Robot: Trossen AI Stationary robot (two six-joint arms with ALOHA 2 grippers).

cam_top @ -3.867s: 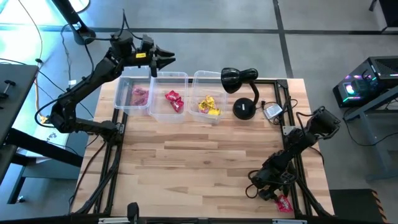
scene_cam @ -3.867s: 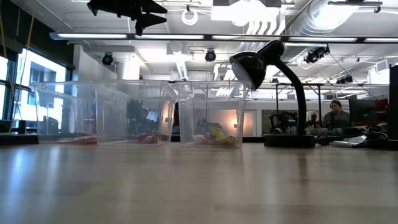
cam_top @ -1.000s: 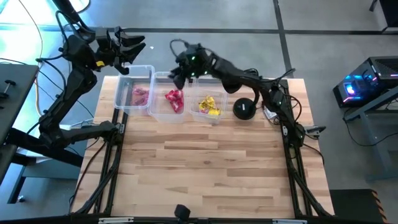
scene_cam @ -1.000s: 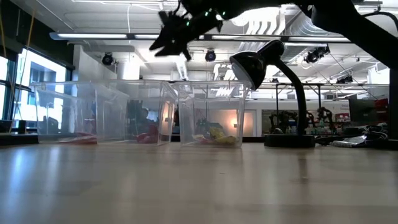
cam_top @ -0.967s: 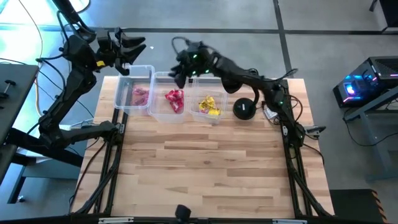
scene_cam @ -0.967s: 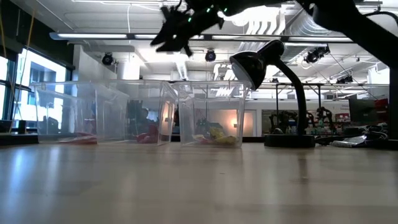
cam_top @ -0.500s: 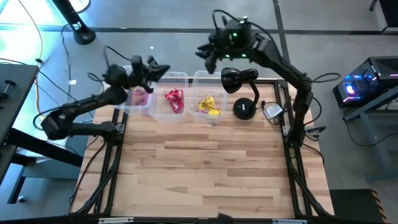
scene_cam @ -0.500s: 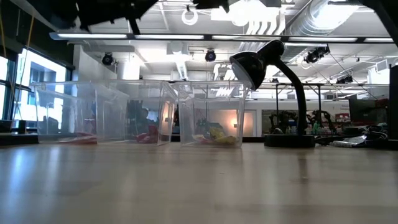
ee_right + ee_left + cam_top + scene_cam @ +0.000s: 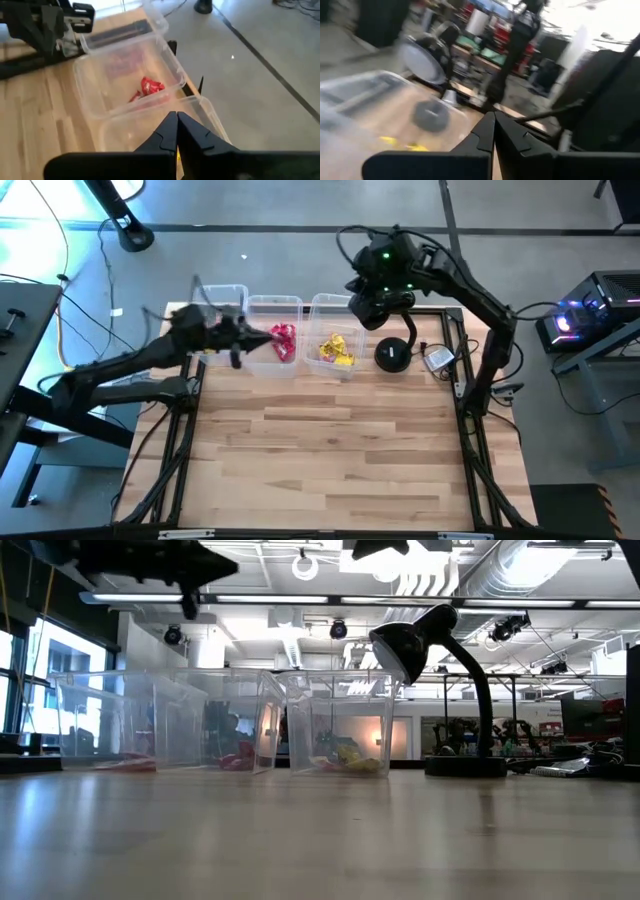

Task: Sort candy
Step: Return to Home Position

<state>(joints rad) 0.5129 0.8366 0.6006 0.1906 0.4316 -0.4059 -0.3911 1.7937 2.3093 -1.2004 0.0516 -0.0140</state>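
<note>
**Candy in its tubs, both arms raised and empty**

Three clear tubs [image 9: 262,302] stood along the far edge of the tabletop [image 9: 330,450]. The middle one held red candy [image 9: 283,340], and the one nearest the black lamp [image 9: 392,352] held yellow candy [image 9: 336,348]. Pink candy [image 9: 120,64] showed faintly in the tub toward the far left corner. The left gripper [image 9: 493,116] hung above the middle tub, fingers together and holding nothing. The right gripper [image 9: 176,116], also closed and bare, hovered over the far edge by the lamp. The sorting looked finished, so probably neither arm needed to carry anything.

black desk lamp [image 9: 392,356] standing far right on wooden table [image 9: 330,460] | lit computer case [image 9: 592,305] glowing right, off table
</note>
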